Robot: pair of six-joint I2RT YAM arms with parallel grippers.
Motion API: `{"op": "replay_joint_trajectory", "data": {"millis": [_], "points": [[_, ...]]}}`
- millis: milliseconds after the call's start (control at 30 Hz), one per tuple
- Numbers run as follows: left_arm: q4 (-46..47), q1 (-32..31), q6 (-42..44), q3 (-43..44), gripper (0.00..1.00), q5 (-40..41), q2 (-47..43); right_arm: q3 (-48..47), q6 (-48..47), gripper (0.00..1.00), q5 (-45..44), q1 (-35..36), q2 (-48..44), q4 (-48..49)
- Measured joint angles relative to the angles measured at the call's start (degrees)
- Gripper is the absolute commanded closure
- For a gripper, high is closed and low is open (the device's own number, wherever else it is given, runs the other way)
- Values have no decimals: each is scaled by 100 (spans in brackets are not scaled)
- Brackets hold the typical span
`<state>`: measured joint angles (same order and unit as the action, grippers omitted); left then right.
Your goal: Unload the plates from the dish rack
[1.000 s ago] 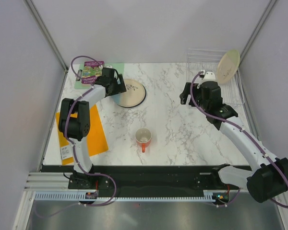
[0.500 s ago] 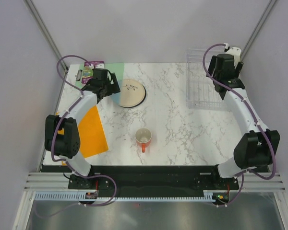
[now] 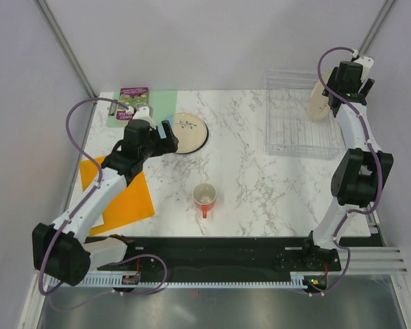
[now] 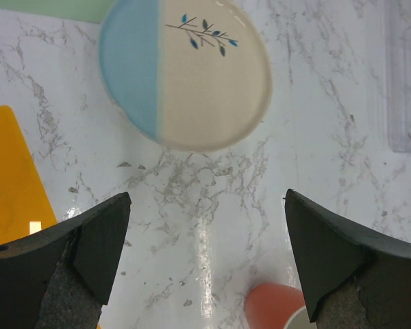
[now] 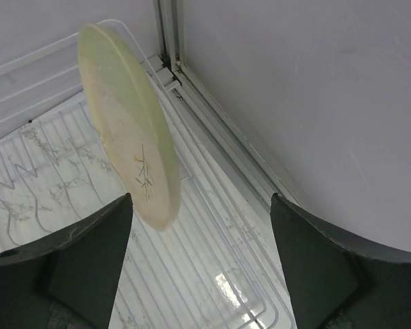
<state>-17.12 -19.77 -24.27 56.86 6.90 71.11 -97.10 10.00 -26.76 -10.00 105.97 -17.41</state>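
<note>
While pale plate (image 5: pixel 127 130) stands on edge at far right end of dish rack (image 3: pixel 291 127), I judge it stiff, slick, breakable; pinch upper rim. Right tool (image 5: pixel 200 205) apart, near it; left tool (image 4: pixel 207 199) apart.

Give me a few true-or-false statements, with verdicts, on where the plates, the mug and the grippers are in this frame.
1. A pale plate stands on edge in the dish rack. True.
2. The left gripper is shut on the sprig plate. False: it is open and empty, and the plate lies flat on the table.
3. The right gripper is open near the pale plate. True.
4. The orange-red mug sits inside the dish rack. False: it stands upright on the table, outside the rack.
</note>
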Motion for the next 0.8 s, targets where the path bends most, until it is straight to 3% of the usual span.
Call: {"op": "replay_joint_trajectory", "data": {"millis": [233, 333, 600, 633, 733, 800], "points": [[149, -249, 2, -417, 0, 28, -1165, -1016, -223, 15, 151, -4, 1025, 15], [155, -249, 7, -496, 0, 50, -1283, -1364, -264, 23, 170, -24, 1349, 17], [162, -249, 11, -498, 0, 50, -1239, -1851, -466, 62, 212, -85, 1939, 24], [166, -249, 13, -498, 0, 50, -1222, -1856, -476, 77, 258, -94, 1963, 26], [188, -249, 13, -498, 0, 46, -1145, -1856, -553, 98, 448, -111, 1958, -4], [192, -249, 11, -498, 0, 44, -1104, -1856, -656, 100, 603, -111, 1899, 20]]}}
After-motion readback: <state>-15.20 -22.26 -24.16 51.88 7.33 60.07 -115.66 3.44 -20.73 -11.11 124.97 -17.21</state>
